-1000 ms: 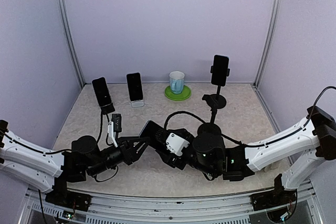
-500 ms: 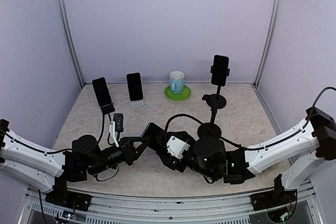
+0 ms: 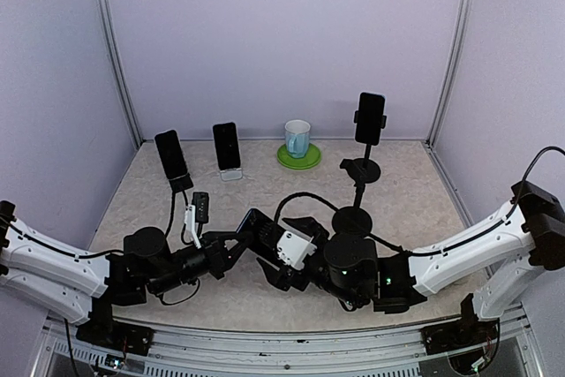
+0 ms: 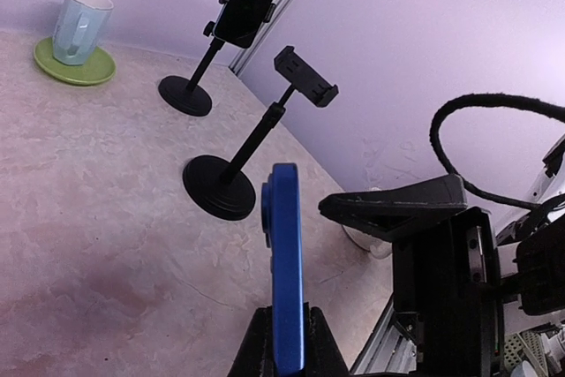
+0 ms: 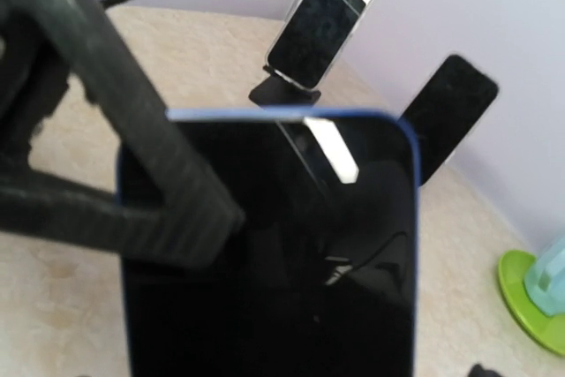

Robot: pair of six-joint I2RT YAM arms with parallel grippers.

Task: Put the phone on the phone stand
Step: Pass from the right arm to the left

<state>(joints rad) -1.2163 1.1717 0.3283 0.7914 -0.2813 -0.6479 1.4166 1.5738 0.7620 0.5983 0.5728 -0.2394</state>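
Observation:
The phone (image 3: 256, 225) has a blue case and a black screen and hangs above the table's middle. My left gripper (image 3: 234, 247) is shut on its upper end. In the left wrist view the phone (image 4: 284, 262) stands edge-on between the left gripper's (image 4: 290, 328) jaws. My right gripper (image 3: 278, 246) is open beside the phone, and one of its fingers (image 4: 397, 207) stands apart from the case. The phone's screen (image 5: 282, 271) fills the right wrist view. The empty phone stand (image 3: 353, 216) stands just right of centre, its clamp (image 4: 305, 77) tilted.
A second stand (image 3: 370, 118) holds a phone at the back right. Two more phones (image 3: 171, 154) (image 3: 227, 146) stand propped at the back left. A pale mug (image 3: 297, 138) sits on a green saucer (image 3: 298, 158) against the back wall.
My left gripper has shut on the phone's upper end. The right gripper's jaws have spread and let go of it, and the right arm has drawn slightly nearer.

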